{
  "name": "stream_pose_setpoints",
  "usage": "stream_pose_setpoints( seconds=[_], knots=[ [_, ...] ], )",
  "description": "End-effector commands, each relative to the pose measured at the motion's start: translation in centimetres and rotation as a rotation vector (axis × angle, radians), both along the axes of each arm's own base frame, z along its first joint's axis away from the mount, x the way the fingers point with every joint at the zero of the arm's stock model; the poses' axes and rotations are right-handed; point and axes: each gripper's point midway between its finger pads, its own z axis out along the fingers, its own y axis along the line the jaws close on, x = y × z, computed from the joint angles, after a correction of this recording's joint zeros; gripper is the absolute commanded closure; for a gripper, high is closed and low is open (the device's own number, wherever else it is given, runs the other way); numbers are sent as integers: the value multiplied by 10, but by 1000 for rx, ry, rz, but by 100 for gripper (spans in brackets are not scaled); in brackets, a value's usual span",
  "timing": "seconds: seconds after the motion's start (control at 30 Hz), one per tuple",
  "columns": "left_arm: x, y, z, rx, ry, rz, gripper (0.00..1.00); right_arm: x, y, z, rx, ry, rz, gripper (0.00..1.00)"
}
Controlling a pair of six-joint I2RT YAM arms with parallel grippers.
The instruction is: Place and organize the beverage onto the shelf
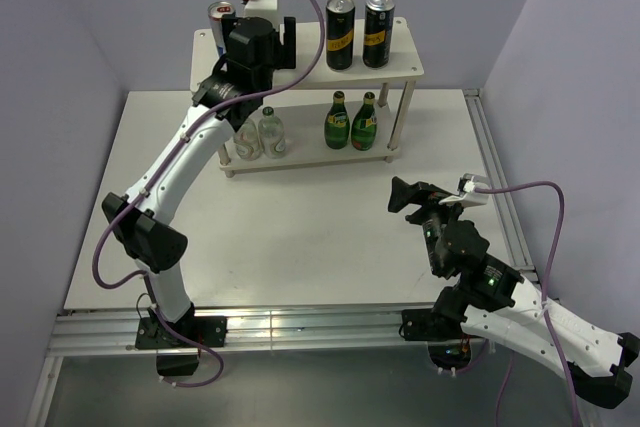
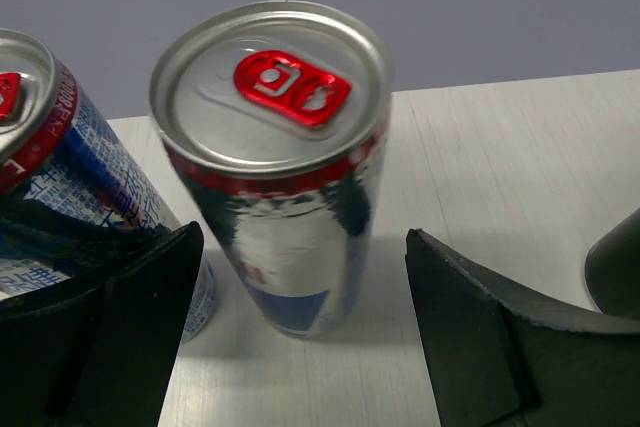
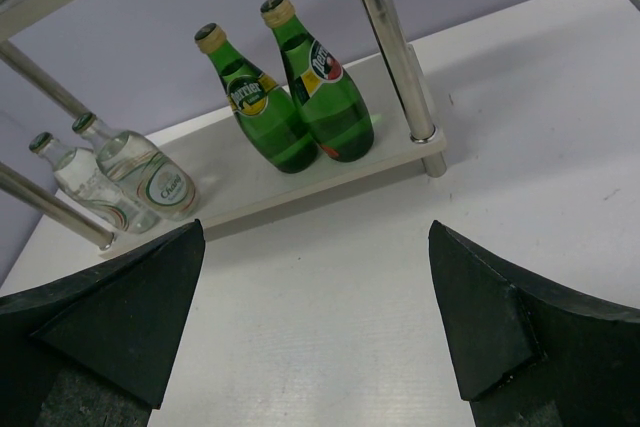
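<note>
Left claw (image 2: 303,237) wide, gaps flanking upright can (image 2: 270,97)

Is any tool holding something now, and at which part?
Nothing is held. The left tool stands open around a can, not clamping it; the right tool is open and empty.

Two tall black metal cans with yellow labels (image 1: 340,33) stand upright, just beside each other. The flat white rectangular bench (image 1: 300,247) meets plain lavender walls (image 1: 450,7).
</note>
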Motion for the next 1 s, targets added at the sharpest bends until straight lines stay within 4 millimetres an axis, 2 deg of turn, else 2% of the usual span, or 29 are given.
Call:
stream_pose_setpoints(
  seconds=[0.0,0.3,0.4,0.47,0.57,0.6,0.67,0.7,0.77,0.8,0.87,0.9,0.93,0.97],
  knots=[
    [-10,5,23,-46,-48,-10,12,0,-4,1,21,-6,-20,0],
    [-30,3,15,-52,-33,-7,11,0,-5,0,20,-6,-21,0],
    [-48,2,14,-48,-26,9,6,0,-5,1,23,-7,-23,0],
    [-60,4,6,-54,-5,28,5,0,-5,1,21,-7,-23,0],
    [-90,6,-19,-81,58,39,4,1,-5,-1,12,-2,-32,0],
    [-112,4,-43,-55,101,5,3,2,-6,-2,7,1,-37,0],
    [-139,-2,-71,-58,144,-56,3,2,-3,-3,-1,4,-28,0],
    [-167,-6,-98,-42,174,-119,3,3,-1,-3,-4,4,-21,0],
    [-193,-9,-122,-66,208,-169,1,5,12,-4,-17,4,32,0],
    [-214,-1,-139,-48,249,-182,1,6,19,-3,-21,1,62,0],
    [-229,10,-140,-115,289,-152,3,9,34,-5,-57,17,114,0],
    [-237,21,-132,-131,291,-147,6,8,39,14,-36,8,139,0],
    [-244,36,-133,-109,308,-119,6,9,43,8,-82,61,145,0],
    [-248,42,-128,-123,303,-114,3,9,45,19,-70,72,148,0]
  ],
)
